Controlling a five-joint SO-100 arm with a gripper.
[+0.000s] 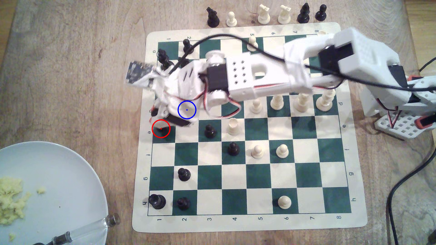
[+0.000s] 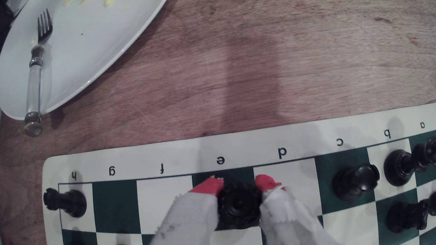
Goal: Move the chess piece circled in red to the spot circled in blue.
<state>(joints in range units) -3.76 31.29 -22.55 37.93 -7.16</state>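
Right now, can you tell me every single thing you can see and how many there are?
Table: one, brown wood, under everything.
Chess mat: one, green and cream, on the table.
Red-ringed black piece: one, on the green edge square of row e.
Other black pieces: at least seven on the mat, three off its far edge.
White pieces: at least nine on the mat, three off its far edge.
Plate: one, white, the exterior view's lower left, with yellow crumbs.
Fork: one, clear handle, on the plate.
Arm: one, white, over the mat.
Hand: one, red-tipped, hugging the red-ringed black piece.
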